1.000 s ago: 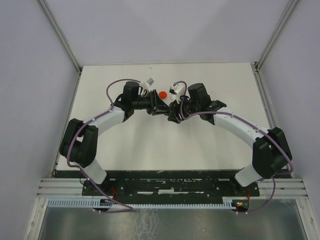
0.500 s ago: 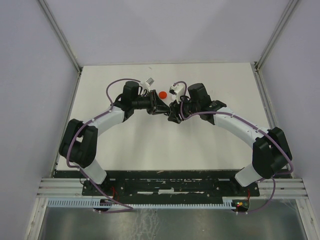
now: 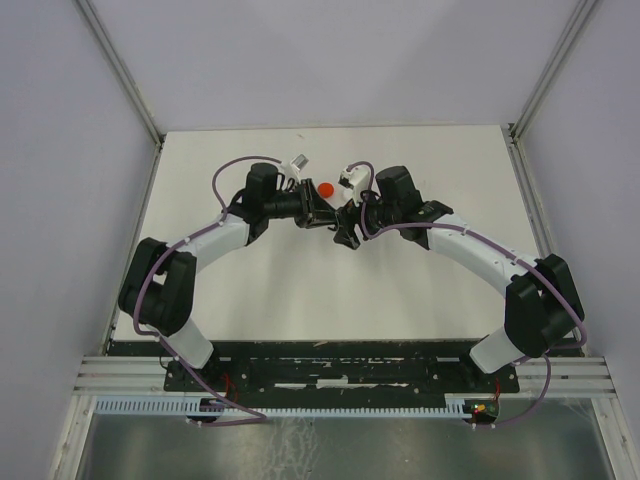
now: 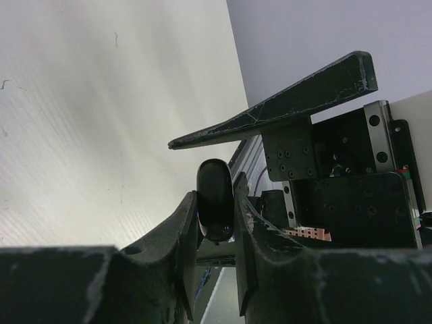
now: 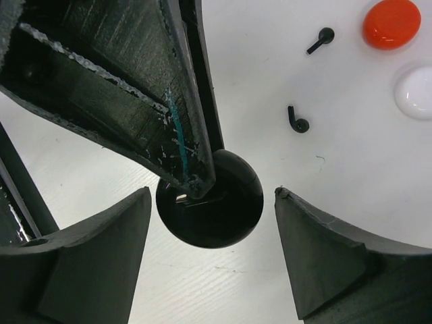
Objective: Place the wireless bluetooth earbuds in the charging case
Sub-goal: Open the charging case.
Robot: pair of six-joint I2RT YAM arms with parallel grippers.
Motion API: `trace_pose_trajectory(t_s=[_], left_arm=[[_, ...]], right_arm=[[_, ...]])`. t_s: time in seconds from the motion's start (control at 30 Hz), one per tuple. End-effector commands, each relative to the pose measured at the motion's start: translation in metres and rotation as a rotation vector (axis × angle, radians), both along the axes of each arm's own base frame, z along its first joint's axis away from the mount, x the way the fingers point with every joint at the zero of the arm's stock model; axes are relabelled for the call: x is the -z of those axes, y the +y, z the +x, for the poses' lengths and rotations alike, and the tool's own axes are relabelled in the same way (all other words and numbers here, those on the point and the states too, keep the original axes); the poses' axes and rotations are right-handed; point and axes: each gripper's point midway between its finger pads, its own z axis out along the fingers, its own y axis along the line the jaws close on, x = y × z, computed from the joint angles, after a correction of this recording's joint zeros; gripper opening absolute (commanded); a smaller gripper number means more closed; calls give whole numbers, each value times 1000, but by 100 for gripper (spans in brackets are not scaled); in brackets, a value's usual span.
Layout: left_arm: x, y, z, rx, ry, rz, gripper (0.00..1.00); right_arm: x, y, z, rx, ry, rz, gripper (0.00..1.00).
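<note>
L gripper (image 4: 215, 217) clamps blk charging case (image 4: 214, 185) flat-faced, long axis along jaws.

I have the charging case (image 5: 219, 219) between my right gripper's (image 5: 212, 196) parted fingers, pinched edge-on in the left gripper (image 4: 216, 202). Ahead of the right fingertips, on the table (image 5: 351, 169), lie the near earbud (image 5: 297, 121) and, beyond it, the far earbud (image 5: 318, 40). Two round cases (image 5: 391, 21) sit off to their side.

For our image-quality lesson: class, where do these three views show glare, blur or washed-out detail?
Right wrist: small glint on the black case, white case faint against the table. Left wrist: near fingers dark and soft. Top: even light, faint shadows.
</note>
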Motion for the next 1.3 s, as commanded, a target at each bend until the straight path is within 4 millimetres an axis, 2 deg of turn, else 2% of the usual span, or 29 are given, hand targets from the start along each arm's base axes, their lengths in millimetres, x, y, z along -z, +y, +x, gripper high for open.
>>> trace_pose_trajectory(t_s=[0.0, 0.1, 0.23, 0.33, 0.6, 0.87, 1.27], left_arm=[[-21, -4, 1, -1, -60, -52, 4], [-22, -4, 2, -3, -62, -55, 4], [-22, -3, 2, -4, -62, -55, 4], [-23, -3, 2, -9, -58, -57, 3], [-34, -6, 2, -38, -19, -147, 3], [-53, -7, -2, -66, 41, -348, 3], [-72, -1, -2, -112, 87, -496, 3]], right_arm=[[-37, 6, 14, 17, -109, 55, 82], [-37, 5, 14, 18, -109, 53, 77], [-36, 5, 14, 21, -105, 51, 59], [-35, 5, 13, 19, -103, 51, 51], [-30, 6, 17, 35, -100, 55, 48], [-36, 14, 36, 116, -160, 156, 46], [-42, 28, 56, 135, -217, 240, 45]])
